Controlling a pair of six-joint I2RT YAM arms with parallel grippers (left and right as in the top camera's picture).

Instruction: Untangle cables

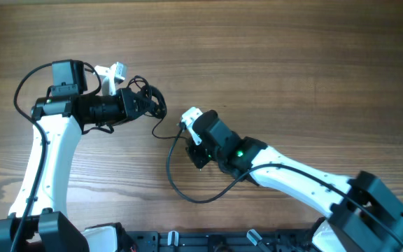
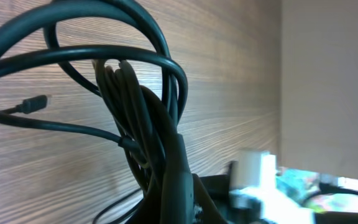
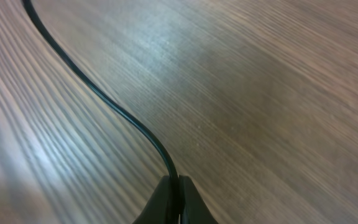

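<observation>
Along the table's near edge: a black rail (image 1: pixel 208 241) with small clips, with the two arm bases at either end. The arms are white-shelled with black joints. Thick black wiring (image 1: pixel 172 175) hangs off the right wrist in a wide loop over the wood.

Item 1, nearest: right gripper (image 3: pixel 178 188). Its dark, matte fingers (image 3: pixel 160 205) are pressed together, pinching one loose cable (image 3: pixel 104 99). The cable is thin, black, glossy and round in section. It leaves the fingertips and hangs above the wood in a long S-curve running away to the left. Overhead, it shows as a fine strand bridging the gap toward the left arm.

Item 2, farther and to the left: left gripper (image 1: pixel 140 103), closed on the cables (image 1: pixel 156 103), which form a compact dark knot at its tip. In the left wrist view the strands rise as a twisted column, then splay into overlapping loops that cross one another. One small plug (image 2: pixel 35 104) juts out at the left on a strand's end. A blurred white block (image 2: pixel 253 174) sits low on the right, behind the knot.

Item 3, ground: table (image 1: pixel 292 56), brown wood-grain surface with fine parallel lines and a dull sheen, extending past both grippers.
</observation>
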